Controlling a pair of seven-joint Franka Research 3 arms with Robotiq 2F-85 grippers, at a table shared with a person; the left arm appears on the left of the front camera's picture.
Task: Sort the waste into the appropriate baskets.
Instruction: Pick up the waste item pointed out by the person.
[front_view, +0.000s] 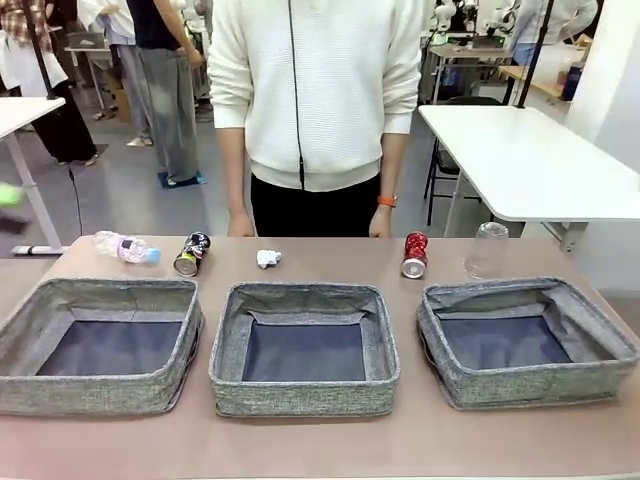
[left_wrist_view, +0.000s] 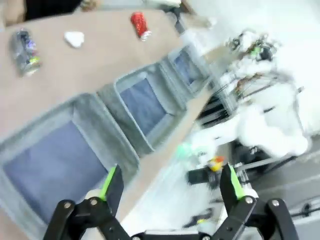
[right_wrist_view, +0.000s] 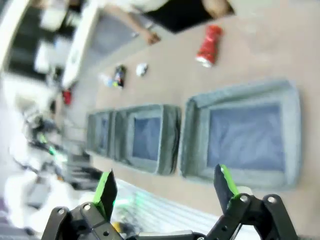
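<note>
Farthest left lay a clear plastic bottle (front_view: 125, 247), then a crushed dark can (front_view: 191, 254), print unreadable, a crumpled paper wad (front_view: 268, 258), a dented red can (front_view: 415, 255) and a clear cup (front_view: 487, 250), behind three square grey woven baskets (front_view: 300, 395). Left gripper (left_wrist_view: 170, 176) and right gripper (right_wrist_view: 165, 178) gaped, empty.

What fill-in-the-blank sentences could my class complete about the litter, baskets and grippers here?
1. The grey baskets on the table number ____.
2. The can nearest the clear cup is coloured ____.
3. The bottle has a cap coloured ____.
4. The left gripper and the right gripper both stand ____.

Missing words: three; red; blue; open.
</note>
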